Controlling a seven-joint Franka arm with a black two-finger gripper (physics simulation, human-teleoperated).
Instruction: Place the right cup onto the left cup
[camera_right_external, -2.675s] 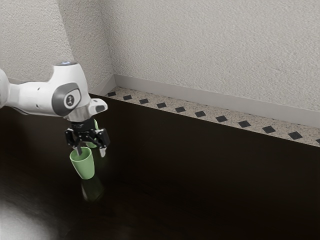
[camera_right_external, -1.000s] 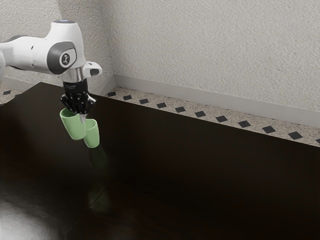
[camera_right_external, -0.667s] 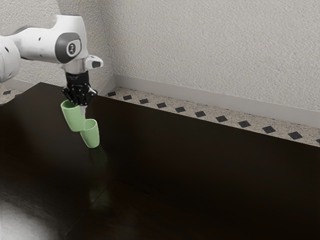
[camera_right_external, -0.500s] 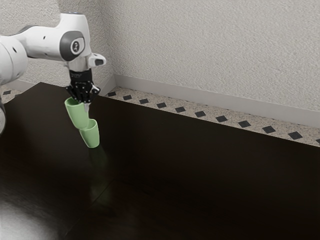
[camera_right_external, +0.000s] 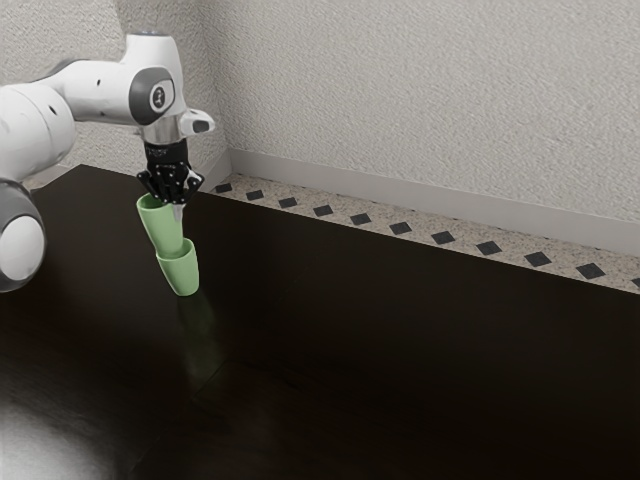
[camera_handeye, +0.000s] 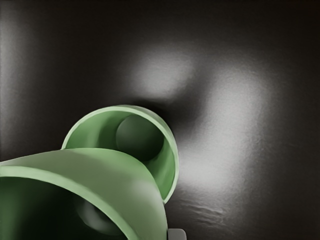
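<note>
over the lower green cup (camera_right_external: 181, 273), which stands on the desk (camera_right_external: 400, 360), the claw (camera_right_external: 173, 203) pinches the upper green cup (camera_right_external: 161, 225) by its wall. the lower one's mouth (camera_handeye: 140, 137) peeks out past it; centring probably means easing toward that exposed side before lowering.

In the exterior view, the lower cup (camera_right_external: 181, 276) stood on the bench (camera_right_external: 400, 380). The upper cup (camera_right_external: 160, 225) was at its eleven o'clock, base overlapping its mouth. Floor (camera_right_external: 340, 206) lay beyond the bench, toward two o'clock.
</note>
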